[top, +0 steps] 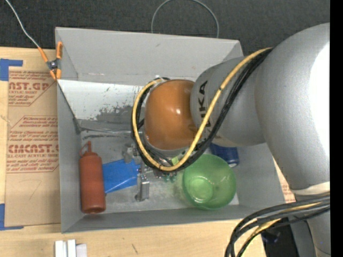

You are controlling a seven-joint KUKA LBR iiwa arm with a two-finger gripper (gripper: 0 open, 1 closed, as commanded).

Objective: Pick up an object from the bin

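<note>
My gripper (pixel 136 171) is low in the bin's middle, under the arm's orange cover. One metal finger (pixel 142 188) shows near the front and the other (pixel 130 153) farther back. They stand apart, open, with the right end of a flat blue piece (pixel 118 176) between them. A red squeeze bottle (pixel 91 182) lies lengthwise just left of the blue piece. A green bowl (pixel 209 182) sits to the gripper's right, mouth up.
A dark blue thing (pixel 229 154) lies behind the green bowl, mostly hidden by the arm. The arm covers the bin's right half and back middle. Bare floor shows at the back left and along the front wall.
</note>
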